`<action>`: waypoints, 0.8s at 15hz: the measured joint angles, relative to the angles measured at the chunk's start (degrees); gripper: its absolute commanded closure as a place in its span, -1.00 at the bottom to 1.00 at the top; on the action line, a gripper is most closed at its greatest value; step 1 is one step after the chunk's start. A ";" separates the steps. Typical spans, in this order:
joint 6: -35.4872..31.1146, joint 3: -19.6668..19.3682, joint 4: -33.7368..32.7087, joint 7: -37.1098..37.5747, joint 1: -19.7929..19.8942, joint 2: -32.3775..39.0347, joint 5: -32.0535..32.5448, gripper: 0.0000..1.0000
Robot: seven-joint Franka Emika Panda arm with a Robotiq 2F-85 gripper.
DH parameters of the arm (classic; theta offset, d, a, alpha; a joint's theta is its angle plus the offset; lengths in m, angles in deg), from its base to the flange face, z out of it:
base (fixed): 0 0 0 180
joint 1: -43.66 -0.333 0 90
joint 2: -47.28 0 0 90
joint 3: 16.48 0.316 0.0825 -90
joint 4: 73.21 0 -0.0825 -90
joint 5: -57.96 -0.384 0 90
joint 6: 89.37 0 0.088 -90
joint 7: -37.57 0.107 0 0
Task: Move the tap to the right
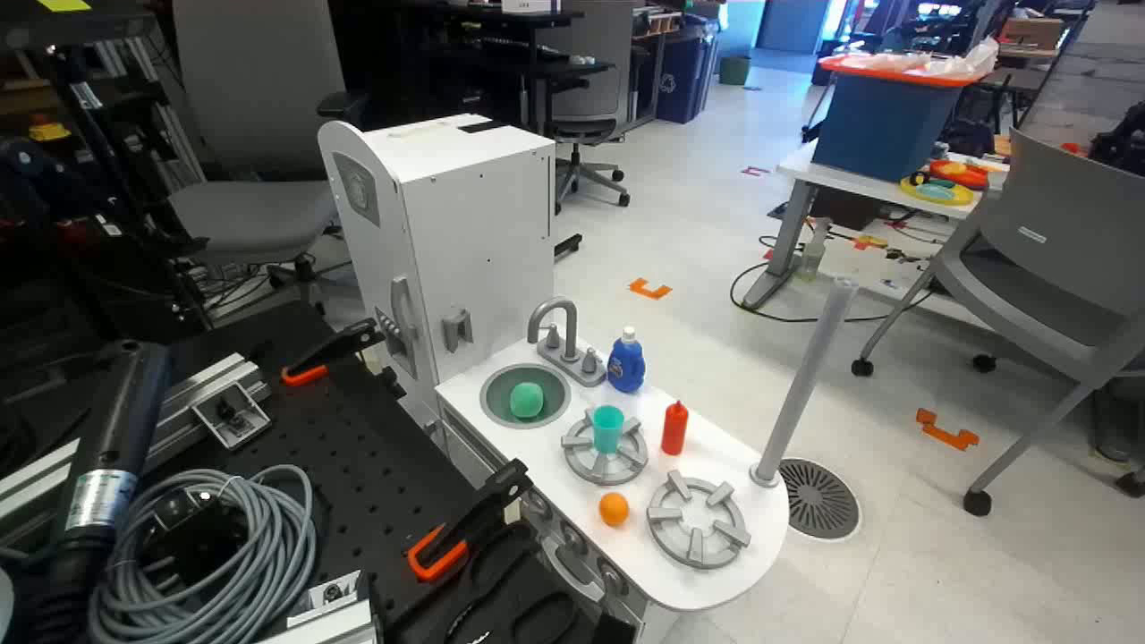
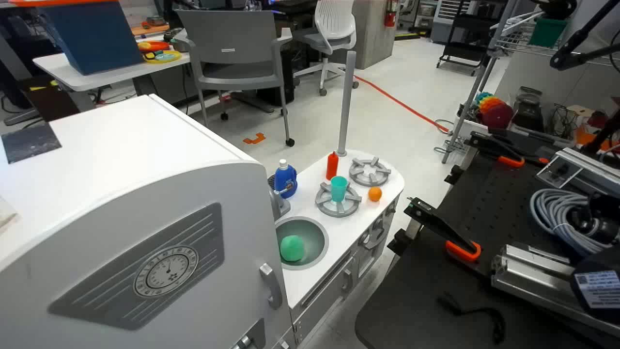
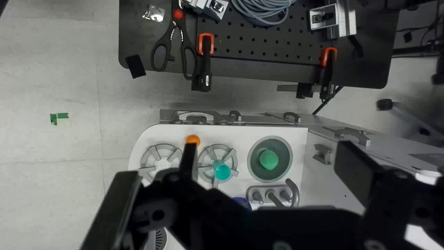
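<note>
At the rear of the white counter (image 1: pixel 653 568), behind the sink (image 1: pixel 497 395) and beside the blue bottle (image 1: pixel 626 365), stands the silver-grey tap (image 1: pixel 572 340); its arched spout (image 3: pixel 295 191) appears angled toward the tall cabinet (image 1: pixel 483 224). The gripper (image 3: pixel 267 156) is released, fingers (image 3: pixel 353 170) well apart, nothing held. Step in hand, as judged: approach, with contact not yet made. Next move: probably descend beside the spout and push it toward the stove rings (image 1: pixel 665 513), taken as right.

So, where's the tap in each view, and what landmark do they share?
In an exterior view: tap, at the centre.
In an exterior view: tap, just below-left of centre, mostly hidden by the white cabinet.
Wrist view: tap, below and right of centre, partly hidden.
Shared landmark: the sink with the round green object inside.
</note>
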 measured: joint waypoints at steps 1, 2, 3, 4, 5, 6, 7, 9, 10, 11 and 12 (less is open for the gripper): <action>-0.01 0.00 -0.03 0.00 0.00 -0.01 0.00 -1.00; -0.01 0.00 -0.04 0.00 0.00 -0.01 0.00 -1.00; -0.01 0.00 -0.05 0.00 0.00 -0.01 0.00 -1.00; -0.01 0.00 -0.05 0.00 0.00 -0.01 0.00 -1.00; -0.01 0.00 -0.05 0.00 0.00 -0.01 0.00 -1.00; -0.01 0.00 -0.05 0.00 0.00 -0.01 0.00 -1.00; -0.01 0.00 -0.05 0.00 0.00 -0.01 0.00 -1.00; -0.01 0.00 -0.05 0.00 0.00 -0.01 0.00 -1.00; -0.01 0.21 0.00 0.00 0.17 -0.01 0.00 -1.00; -0.02 0.57 0.00 0.65 0.40 0.24 -0.04 -1.00; -0.15 1.04 -0.13 1.97 0.45 0.98 -0.12 -1.00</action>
